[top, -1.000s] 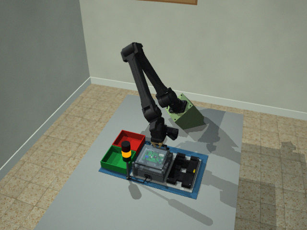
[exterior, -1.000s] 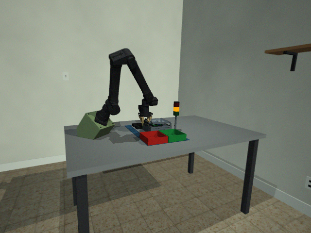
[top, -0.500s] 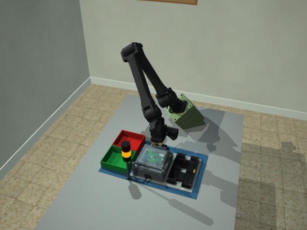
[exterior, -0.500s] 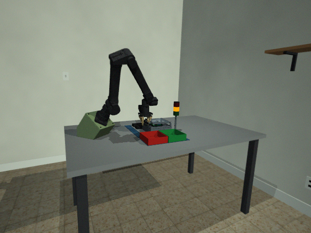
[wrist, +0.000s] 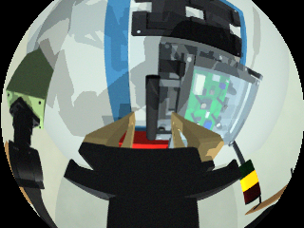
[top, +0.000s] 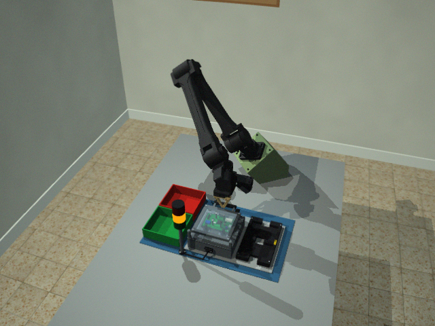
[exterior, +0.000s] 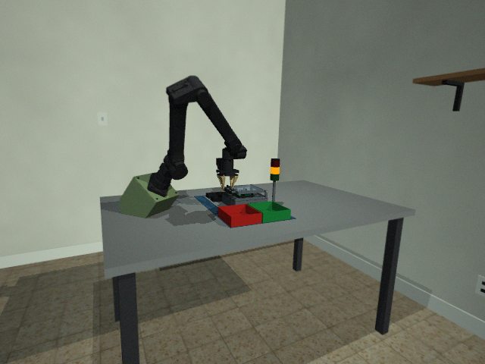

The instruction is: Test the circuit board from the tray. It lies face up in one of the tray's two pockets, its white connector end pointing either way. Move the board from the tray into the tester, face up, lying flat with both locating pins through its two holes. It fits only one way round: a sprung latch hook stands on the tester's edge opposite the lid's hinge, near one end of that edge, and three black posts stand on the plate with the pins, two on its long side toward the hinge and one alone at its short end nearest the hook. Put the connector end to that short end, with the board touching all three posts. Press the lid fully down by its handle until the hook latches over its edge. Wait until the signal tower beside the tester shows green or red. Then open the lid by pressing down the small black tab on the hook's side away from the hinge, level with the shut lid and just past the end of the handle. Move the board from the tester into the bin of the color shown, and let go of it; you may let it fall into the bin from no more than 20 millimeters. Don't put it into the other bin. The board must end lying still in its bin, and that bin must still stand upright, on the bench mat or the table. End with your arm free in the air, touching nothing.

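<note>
The green circuit board (top: 219, 221) lies in the black tester (top: 214, 233) under the clear lid (top: 218, 220), which lies flat over it; it also shows through the lid in the wrist view (wrist: 212, 98). My gripper (top: 221, 203) points down at the lid's edge on the red bin's side. In the wrist view its tan fingers stand half apart, one on each side of the black handle (wrist: 154, 104), and I cannot tell if they touch it. The signal tower (top: 178, 217) shows amber (exterior: 274, 170). The black tray (top: 262, 240) is empty.
The red bin (top: 182, 197) and the green bin (top: 163, 226) stand side by side left of the tester, both empty. All stand on a blue mat (top: 217, 242). The arm's green base block (top: 263, 161) is behind, toward the back of the table.
</note>
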Controlling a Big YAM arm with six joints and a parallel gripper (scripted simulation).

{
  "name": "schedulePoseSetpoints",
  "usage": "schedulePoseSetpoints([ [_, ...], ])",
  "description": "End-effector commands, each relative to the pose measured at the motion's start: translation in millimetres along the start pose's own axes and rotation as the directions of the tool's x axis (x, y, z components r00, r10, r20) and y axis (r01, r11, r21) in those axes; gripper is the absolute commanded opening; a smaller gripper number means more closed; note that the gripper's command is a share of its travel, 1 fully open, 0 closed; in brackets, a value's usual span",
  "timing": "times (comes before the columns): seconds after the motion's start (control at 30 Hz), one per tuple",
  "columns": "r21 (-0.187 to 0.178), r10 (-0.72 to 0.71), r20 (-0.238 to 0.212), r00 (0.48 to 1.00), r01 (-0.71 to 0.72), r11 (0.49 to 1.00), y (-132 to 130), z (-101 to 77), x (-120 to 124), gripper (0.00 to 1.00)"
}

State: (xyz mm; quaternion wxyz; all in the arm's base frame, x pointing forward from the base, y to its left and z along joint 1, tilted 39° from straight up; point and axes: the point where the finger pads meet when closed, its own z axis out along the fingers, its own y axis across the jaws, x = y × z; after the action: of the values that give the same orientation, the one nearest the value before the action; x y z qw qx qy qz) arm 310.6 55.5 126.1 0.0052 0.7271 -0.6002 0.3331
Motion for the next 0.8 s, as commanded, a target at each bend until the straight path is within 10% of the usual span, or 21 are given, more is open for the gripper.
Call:
schedulePoseSetpoints([
  [0.0,0.052,0.055,0.021,0.998,-0.056,0.997,-20,-42.0,2,0.48],
  [0.43,0.051,0.058,0.028,0.998,-0.059,0.997,-18,-94.8,3,0.48],
  [0.7,0.023,0.034,0.015,0.999,-0.034,0.999,-5,-88.4,-1,0.48],
  [0.73,0.019,0.041,0.011,0.999,-0.041,0.999,-5,-87.0,1,1.0],
  [0.77,0.018,0.041,0.011,0.999,-0.041,0.999,-5,-87.0,1,1.0],
])
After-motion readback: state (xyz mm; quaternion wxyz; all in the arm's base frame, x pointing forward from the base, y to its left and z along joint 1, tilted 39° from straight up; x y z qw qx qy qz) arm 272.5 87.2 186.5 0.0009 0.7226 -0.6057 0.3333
